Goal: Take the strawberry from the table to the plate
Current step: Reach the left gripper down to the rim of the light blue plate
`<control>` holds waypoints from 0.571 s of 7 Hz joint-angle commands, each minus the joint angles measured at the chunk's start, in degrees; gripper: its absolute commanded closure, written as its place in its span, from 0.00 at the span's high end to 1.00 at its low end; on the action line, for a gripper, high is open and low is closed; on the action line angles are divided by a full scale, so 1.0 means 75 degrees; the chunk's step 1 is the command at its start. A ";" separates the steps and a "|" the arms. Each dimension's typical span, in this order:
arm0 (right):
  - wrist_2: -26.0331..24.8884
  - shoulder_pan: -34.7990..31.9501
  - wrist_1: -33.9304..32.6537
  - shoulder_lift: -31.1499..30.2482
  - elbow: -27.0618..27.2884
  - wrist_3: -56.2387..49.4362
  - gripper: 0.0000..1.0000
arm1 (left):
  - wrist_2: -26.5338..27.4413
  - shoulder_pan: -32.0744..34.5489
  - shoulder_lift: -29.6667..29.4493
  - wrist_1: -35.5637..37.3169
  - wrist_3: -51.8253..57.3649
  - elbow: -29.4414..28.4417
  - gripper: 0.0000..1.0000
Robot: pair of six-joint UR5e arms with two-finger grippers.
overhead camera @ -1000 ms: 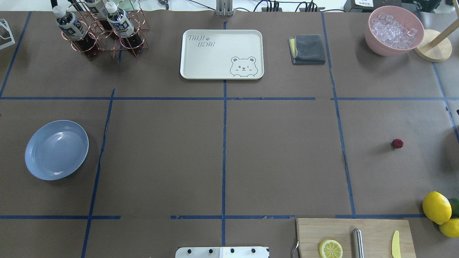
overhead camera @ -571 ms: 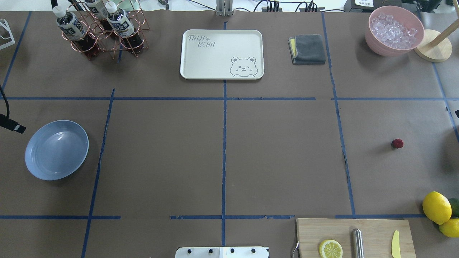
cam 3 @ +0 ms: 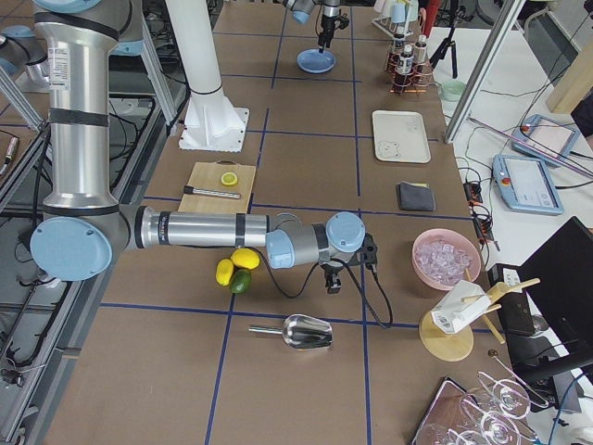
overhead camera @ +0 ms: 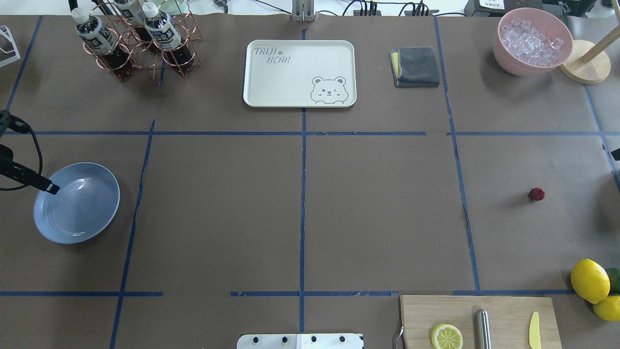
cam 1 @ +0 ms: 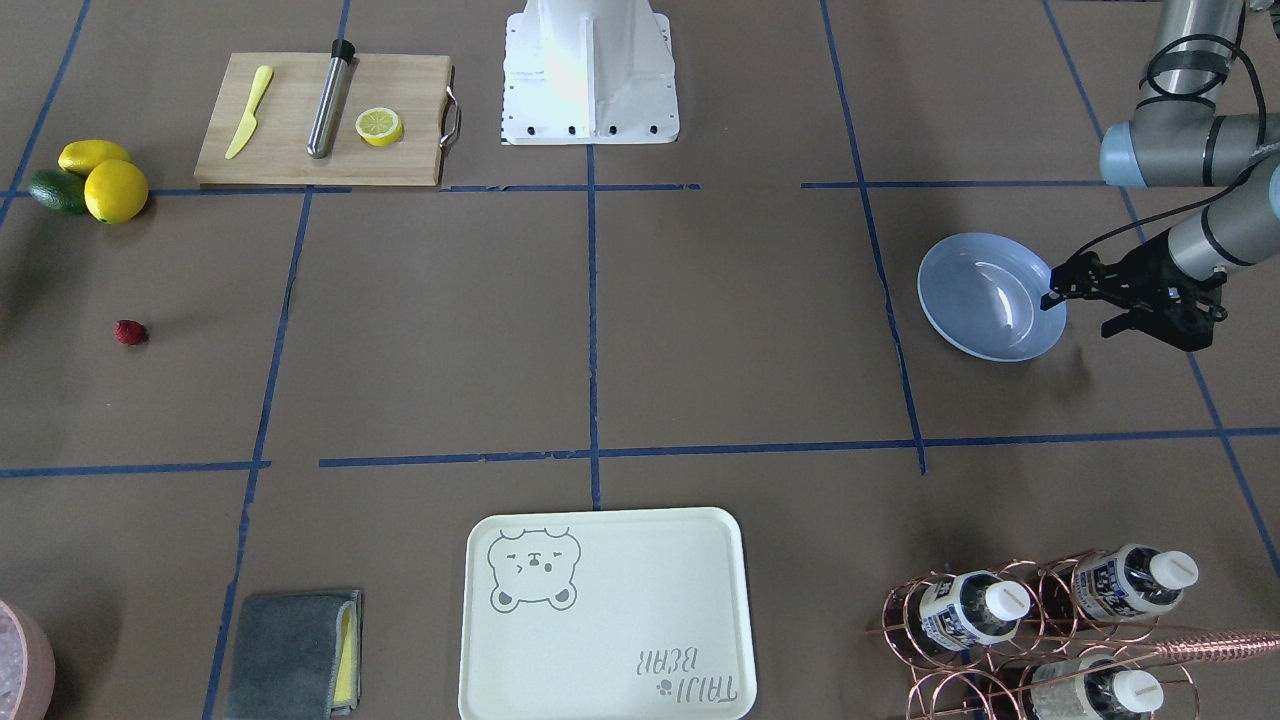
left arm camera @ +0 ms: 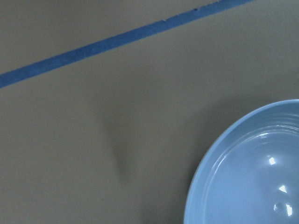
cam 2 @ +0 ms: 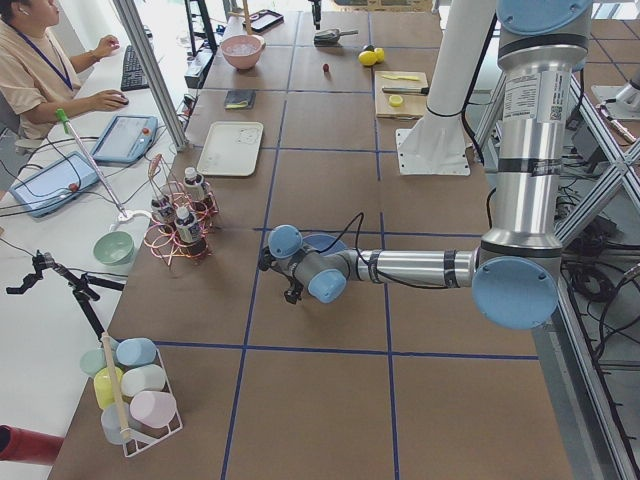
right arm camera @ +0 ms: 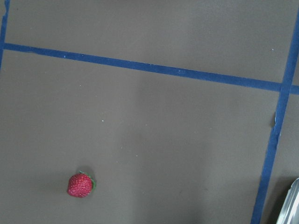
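Strawberry [overhead camera: 536, 194]: one, dark red, lying on the table [overhead camera: 218, 208] on the robot's right. It is well apart from everything around it (the lemons are nearest) and sits low and left in the right wrist view.
Plate [overhead camera: 82, 213]: one, glossy blue-lavender, on the robot's left, the whole width of the table away from the berry.
Left gripper [cam 1: 1078, 312]: hovers at the plate's outer rim with one fingertip [overhead camera: 51, 189] over the edge. Its jaws are spread and hold nothing.
Right gripper [cam 3: 332, 281]: points down above the table, near the lemons in the right side view. Its jaws are spread.
Lemons [overhead camera: 590, 280]: two whole ones, touching.
Lemon half [overhead camera: 446, 336]: one, cut face up on the board.
Avocado [overhead camera: 614, 278]: one, green, tucked against the lemons.
Cutting board [overhead camera: 503, 310]: one, wooden, also carrying one yellow knife [overhead camera: 534, 329] and one metal rod [overhead camera: 483, 328].
Bottles [overhead camera: 162, 30]: three, standing in one copper wire rack [overhead camera: 145, 58].
Tray [overhead camera: 290, 82]: one, cream with a bear print.
Cloth [overhead camera: 416, 66]: one, grey and folded.
Bowl [overhead camera: 499, 46]: one, pink, holding ice.
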State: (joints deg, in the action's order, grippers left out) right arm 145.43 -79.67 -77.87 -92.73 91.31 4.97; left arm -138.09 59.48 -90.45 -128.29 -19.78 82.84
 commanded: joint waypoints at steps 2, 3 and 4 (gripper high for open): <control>0.0004 0.0005 0.0000 0.0001 0.0012 0.0005 1.00 | 0.0014 -0.0068 -0.0021 -0.0003 -0.0023 -0.0076 0.59; 0.0004 0.0005 0.0000 0.0001 0.0012 0.0005 1.00 | 0.0002 -0.0079 -0.0021 -0.0003 -0.0023 -0.0076 0.29; 0.0015 0.0005 0.0000 -0.0011 0.0012 0.0005 1.00 | 0.0002 -0.0091 -0.0021 -0.0003 -0.0023 -0.0065 0.06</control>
State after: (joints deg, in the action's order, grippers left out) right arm 145.48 -79.63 -77.87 -92.74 91.39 5.01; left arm -138.05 58.92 -90.61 -128.32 -19.94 82.31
